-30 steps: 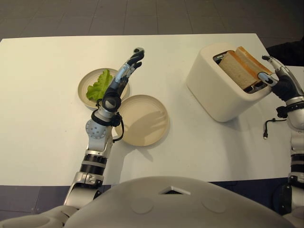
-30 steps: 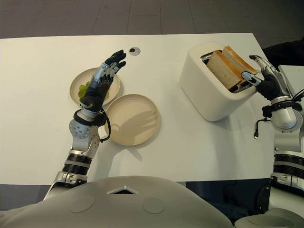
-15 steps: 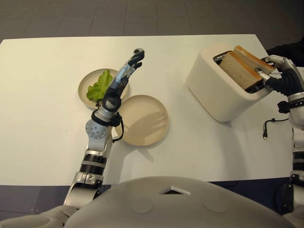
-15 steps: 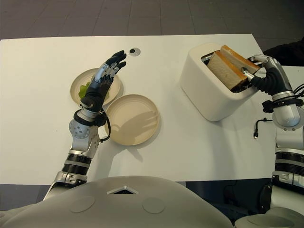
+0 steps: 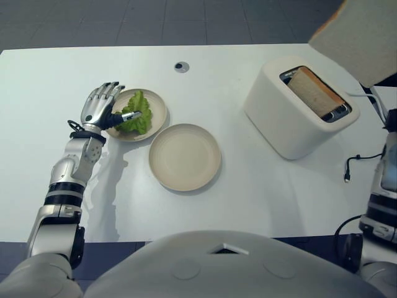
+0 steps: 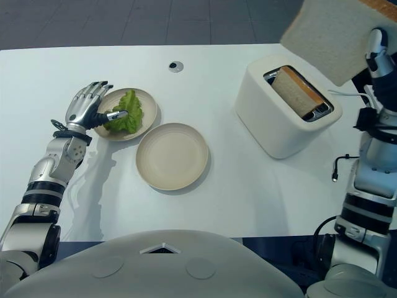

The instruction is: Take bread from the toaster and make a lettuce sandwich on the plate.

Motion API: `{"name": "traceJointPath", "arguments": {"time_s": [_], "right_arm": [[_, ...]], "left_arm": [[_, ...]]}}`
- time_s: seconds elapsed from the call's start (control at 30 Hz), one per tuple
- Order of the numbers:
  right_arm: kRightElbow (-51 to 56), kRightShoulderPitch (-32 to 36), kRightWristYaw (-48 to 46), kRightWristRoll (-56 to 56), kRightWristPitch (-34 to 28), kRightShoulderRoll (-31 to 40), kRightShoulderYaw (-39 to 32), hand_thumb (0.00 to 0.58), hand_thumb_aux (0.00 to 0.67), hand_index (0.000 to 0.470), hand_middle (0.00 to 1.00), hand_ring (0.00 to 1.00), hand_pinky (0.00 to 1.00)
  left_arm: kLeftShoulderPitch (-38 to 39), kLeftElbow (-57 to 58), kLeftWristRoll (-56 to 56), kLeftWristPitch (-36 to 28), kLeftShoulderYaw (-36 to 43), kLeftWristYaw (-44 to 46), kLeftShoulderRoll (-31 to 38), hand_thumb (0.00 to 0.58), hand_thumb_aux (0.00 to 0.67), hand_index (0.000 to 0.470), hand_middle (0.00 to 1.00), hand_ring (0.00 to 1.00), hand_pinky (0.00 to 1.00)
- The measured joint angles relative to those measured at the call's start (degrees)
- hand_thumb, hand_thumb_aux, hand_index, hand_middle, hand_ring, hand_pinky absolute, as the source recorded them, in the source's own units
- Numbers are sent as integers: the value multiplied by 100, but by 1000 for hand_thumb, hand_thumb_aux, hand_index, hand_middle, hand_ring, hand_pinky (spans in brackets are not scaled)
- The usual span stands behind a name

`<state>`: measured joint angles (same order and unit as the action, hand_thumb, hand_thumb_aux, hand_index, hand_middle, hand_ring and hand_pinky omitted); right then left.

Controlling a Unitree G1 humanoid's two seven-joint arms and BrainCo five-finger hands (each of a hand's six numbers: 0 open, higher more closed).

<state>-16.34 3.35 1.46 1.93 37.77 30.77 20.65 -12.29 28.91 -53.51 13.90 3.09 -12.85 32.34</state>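
A white toaster (image 5: 282,121) stands at the right of the table with one bread slice (image 5: 315,93) still in its slot. My right hand (image 6: 376,51) is shut on a second bread slice (image 6: 332,37), held high above the toaster and close to the camera. A lettuce leaf (image 5: 138,114) lies on a small beige plate (image 5: 159,104). My left hand (image 5: 100,108) moves open above that plate's left edge, its thumb reaching over the leaf. A larger empty beige plate (image 5: 185,156) sits just right of the lettuce plate.
A black cable (image 5: 356,159) trails on the table right of the toaster. A small dark round hole (image 5: 181,66) marks the tabletop at the far middle. The table's front edge runs close to me, with bare white surface between plates and toaster.
My right hand pulled one slice out of the toaster and raised it high toward the camera. My left hand came down from above the plates to the lettuce plate's left edge.
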Motion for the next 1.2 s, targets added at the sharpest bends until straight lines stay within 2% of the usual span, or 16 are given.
{"name": "traceJointPath", "arguments": {"time_s": [0.07,0.1,0.13,0.17,0.2,0.23,0.43,0.57,0.77,0.8,0.83,0.87,1.0,1.2], "right_arm": [[-225,-98,-225,86,-79,-257,-546,580,670,470,988,988,988],[-175,-189,-417,30,-176,-534,-1095,580,670,470,976,976,976],[-90,-236,-516,4,-221,-665,-1357,580,670,470,976,976,976],[35,-270,-588,-97,-228,-799,-1617,580,670,470,969,969,969],[332,-323,-679,-308,-260,-1028,-2040,580,670,470,965,965,965],[704,-387,-764,-591,-266,-1283,-2475,580,670,470,961,961,961],[2443,-427,-841,-1698,-50,-1839,-3617,580,670,470,941,941,941],[3077,-379,-879,-2222,-47,-1812,-3928,580,670,470,910,910,910],[3089,-313,-988,-2721,-364,-1380,-4030,580,670,470,867,867,867],[3039,-312,-987,-2799,-441,-1309,-4022,547,510,358,855,855,855],[2971,-314,-976,-2876,-499,-1275,-4018,223,145,101,847,847,847],[2863,-307,-952,-2990,-569,-1206,-4016,0,0,0,843,843,843],[2468,-368,-819,-3352,-744,-956,-3850,0,0,0,820,820,820],[1822,-542,-643,-3293,-1005,-832,-3331,0,0,0,776,776,776]], "left_arm": [[-107,308,-43,-179,202,-30,91,0,0,0,0,0,0],[-184,605,-42,-231,400,-25,110,152,95,66,0,0,0],[-219,770,-41,-229,505,-31,120,427,326,229,0,0,0],[-249,919,-38,-224,590,-54,126,511,439,308,0,0,0],[-334,1070,-2,-214,690,-72,147,573,599,420,0,0,0],[-415,1142,41,-178,775,-99,165,580,670,470,0,0,0],[-573,1233,408,165,1067,-148,294,580,670,470,0,0,0],[-485,1093,723,474,1126,-145,294,580,670,470,0,0,0],[-235,433,1656,1320,1009,114,243,580,670,470,0,0,0],[-196,290,1771,1411,995,192,243,580,670,470,0,0,0],[-153,170,1882,1484,987,256,242,580,670,470,0,0,0],[-80,-3,2001,1604,979,345,240,580,670,470,0,0,0],[92,-424,2321,1916,969,608,237,580,670,470,0,0,0],[387,-1005,2369,2415,1049,936,250,580,670,470,0,0,0]]}}
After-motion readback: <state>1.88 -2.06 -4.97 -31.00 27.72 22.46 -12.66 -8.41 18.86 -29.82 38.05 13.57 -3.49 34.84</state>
